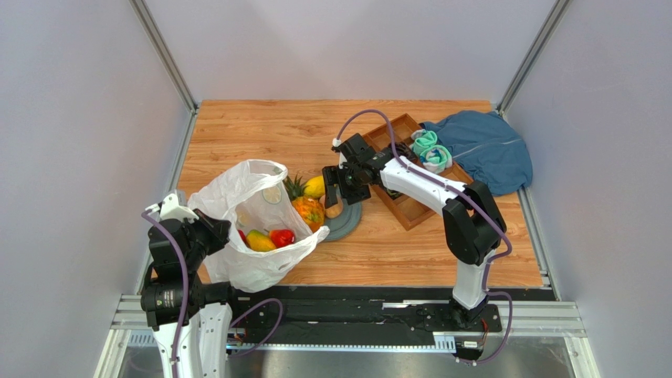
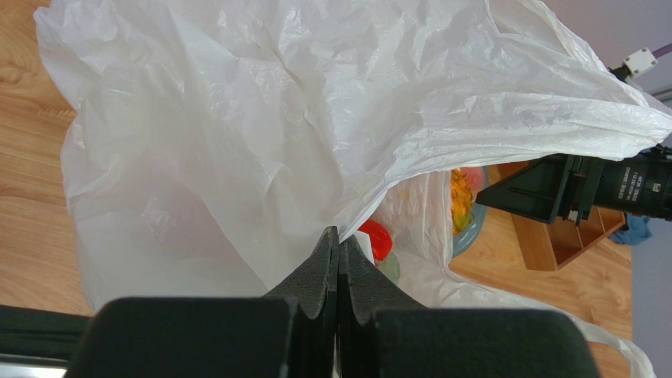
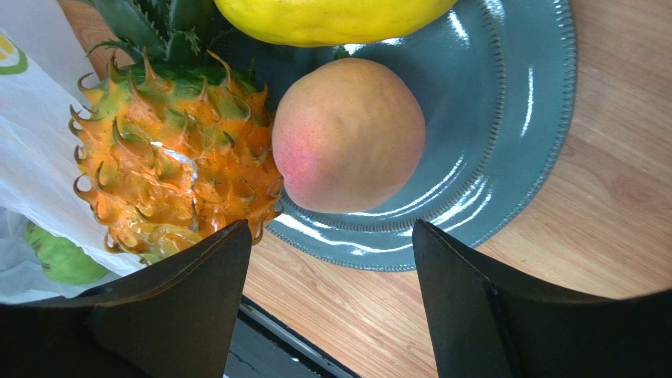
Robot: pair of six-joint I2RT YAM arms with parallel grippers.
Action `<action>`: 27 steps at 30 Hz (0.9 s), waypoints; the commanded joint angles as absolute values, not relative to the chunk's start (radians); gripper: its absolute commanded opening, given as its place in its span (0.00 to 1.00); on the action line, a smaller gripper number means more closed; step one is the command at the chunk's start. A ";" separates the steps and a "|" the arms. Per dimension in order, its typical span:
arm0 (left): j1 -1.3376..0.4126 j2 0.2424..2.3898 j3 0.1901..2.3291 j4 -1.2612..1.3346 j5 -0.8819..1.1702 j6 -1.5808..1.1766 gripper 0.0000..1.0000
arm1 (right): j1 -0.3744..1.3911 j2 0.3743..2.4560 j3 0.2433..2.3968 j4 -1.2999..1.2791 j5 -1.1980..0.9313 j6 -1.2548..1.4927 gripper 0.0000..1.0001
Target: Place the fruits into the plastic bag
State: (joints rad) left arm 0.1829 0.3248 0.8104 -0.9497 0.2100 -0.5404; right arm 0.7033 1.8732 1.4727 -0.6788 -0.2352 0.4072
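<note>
**Toy fruits and plastic bag: handling record**

Top view. The plastic bag lay at the near left of the table with its mouth open toward a plate. A mango and a red fruit sat inside it. The left gripper was at the bag's near-left edge. The right gripper hung over the plate, which carried the pineapple, a yellow fruit and the peach.

Left wrist view. The left gripper had its jaws pressed together on a fold of the bag. The film looked thin, limp and slick, and was judged likely to slip or tear under a hard tug.

Right wrist view. The right gripper had its jaws apart, one on either side of the peach, touching nothing. The peach sat on the plate, just beside the pineapple.
- Peach: judged light, rigid and smooth, and prone to roll. Best taken across its widest middle.
- Pineapple: its spiky body should offer a surer bite than the crown.
</note>
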 commanded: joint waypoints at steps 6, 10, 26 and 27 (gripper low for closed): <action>0.181 0.336 0.819 -0.925 0.239 -0.518 0.00 | 0.698 1.919 1.519 -0.630 -0.298 0.456 0.79; 0.181 0.334 0.818 -0.925 0.241 -0.520 0.00 | 0.698 1.933 1.520 -0.623 -0.310 0.456 0.80; 0.181 0.336 0.818 -0.925 0.244 -0.517 0.00 | 0.692 1.970 1.516 -0.600 -0.307 0.436 0.69; 0.181 0.334 0.818 -0.923 0.244 -0.517 0.00 | 0.692 1.967 1.514 -0.600 -0.305 0.431 0.67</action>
